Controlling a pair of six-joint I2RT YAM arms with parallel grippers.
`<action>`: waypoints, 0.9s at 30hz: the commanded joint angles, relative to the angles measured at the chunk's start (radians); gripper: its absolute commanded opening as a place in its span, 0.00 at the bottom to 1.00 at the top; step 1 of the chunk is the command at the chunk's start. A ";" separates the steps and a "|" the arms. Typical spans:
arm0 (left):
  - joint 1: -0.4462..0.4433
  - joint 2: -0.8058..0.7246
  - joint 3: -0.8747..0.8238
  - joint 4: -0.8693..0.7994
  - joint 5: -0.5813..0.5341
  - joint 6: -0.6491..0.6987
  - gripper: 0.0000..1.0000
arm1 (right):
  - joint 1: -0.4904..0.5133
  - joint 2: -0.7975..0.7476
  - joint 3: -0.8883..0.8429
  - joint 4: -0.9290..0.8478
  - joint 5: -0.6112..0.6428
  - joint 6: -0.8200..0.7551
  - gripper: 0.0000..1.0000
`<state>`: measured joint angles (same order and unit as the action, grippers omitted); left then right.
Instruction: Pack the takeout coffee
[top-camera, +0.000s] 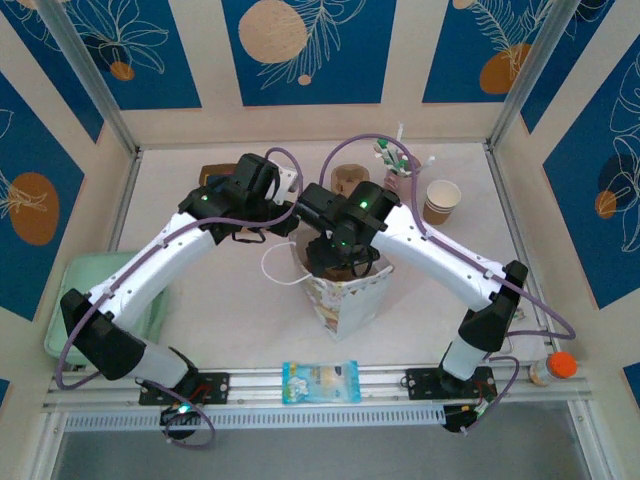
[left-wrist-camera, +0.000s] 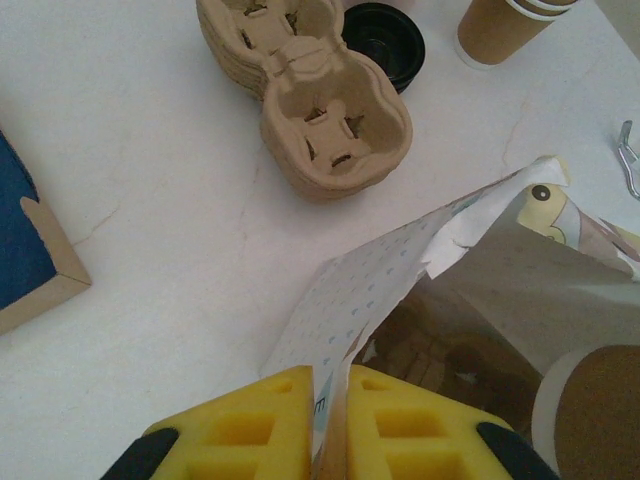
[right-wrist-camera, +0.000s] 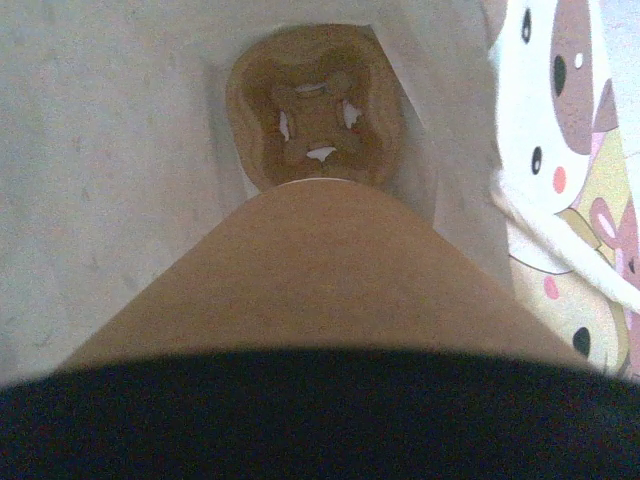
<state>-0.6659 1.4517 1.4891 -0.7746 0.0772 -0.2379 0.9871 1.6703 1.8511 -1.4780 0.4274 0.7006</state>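
white paper bag printed with cartoon animals (top-camera: 350, 305), standing upright and open at mid-table (top-camera: 235, 315). left gripper (left-wrist-camera: 330, 425): yellow fingers nearly closed, pinching the bag's torn upper edge and holding the mouth open. right gripper (top-camera: 340, 258): poised over the bag mouth, jaws wide around the small kraft-brown paper cup (right-wrist-camera: 310, 270); the fingers themselves are hidden in the right wrist view. the cup hangs inside the bag, narrow end down, above a moulded brown pulp cup carrier (right-wrist-camera: 315, 110) lying on the bag floor; whether cup and carrier touch cannot be told. behind the bag on the table: a stack of like pulp carriers (left-wrist-camera: 320, 110), a round black plastic lid (left-wrist-camera: 385, 40) just beside it, a nested stack of brown cups (top-camera: 441, 200) and a pink cup of stirrers (top-camera: 400, 180). a pale green tray (top-camera: 75, 290) lies at the left edge.
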 joint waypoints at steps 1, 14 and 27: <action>0.002 -0.025 -0.017 0.007 0.007 0.004 0.15 | 0.001 -0.004 0.001 -0.023 0.006 0.009 0.39; 0.002 -0.023 -0.027 0.011 0.010 0.001 0.15 | 0.056 -0.034 0.099 0.065 -0.127 -0.093 0.39; 0.003 -0.025 -0.026 0.008 0.001 0.000 0.15 | 0.038 -0.003 0.299 -0.080 -0.031 -0.109 0.39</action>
<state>-0.6632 1.4406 1.4731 -0.7628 0.0765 -0.2379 1.0252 1.6657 2.1361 -1.5169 0.3985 0.6052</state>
